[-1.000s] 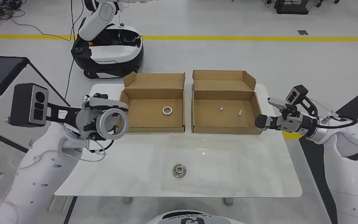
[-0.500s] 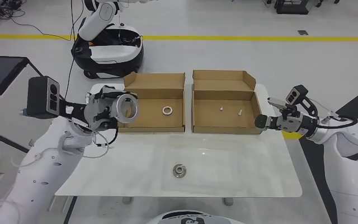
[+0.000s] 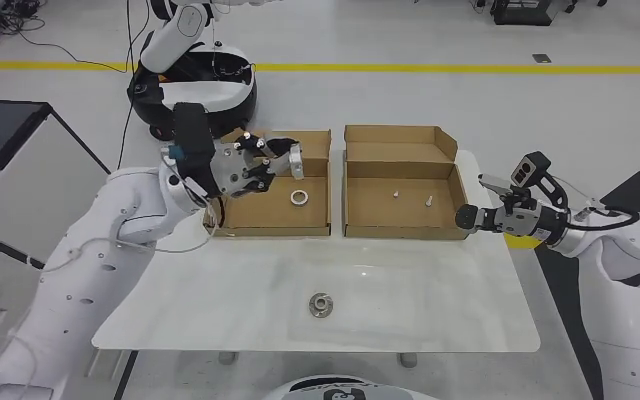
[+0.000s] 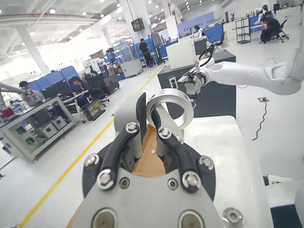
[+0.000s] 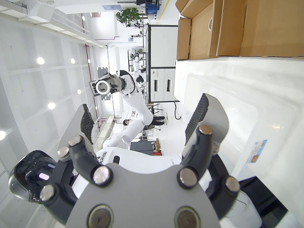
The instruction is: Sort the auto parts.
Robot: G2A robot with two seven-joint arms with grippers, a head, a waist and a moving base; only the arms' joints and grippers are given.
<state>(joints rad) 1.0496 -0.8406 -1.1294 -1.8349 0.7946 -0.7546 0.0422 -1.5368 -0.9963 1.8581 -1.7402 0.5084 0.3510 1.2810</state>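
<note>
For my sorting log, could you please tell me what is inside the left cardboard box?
A small ring lies on the box floor. The left hand, shut on a large ring, hangs over the box's left part, hiding the floor beneath.

One sticker [image 5: 257,151] on the table [image 5: 273,96], print too small to read

The ring [image 4: 187,112] in the left tool [image 4: 148,110] is smooth, bright metal. The left box [image 3: 280,230] and right box [image 3: 400,212] are matt brown cardboard; the tabletop [image 3: 420,290] at their six o'clock is glossy.
</note>
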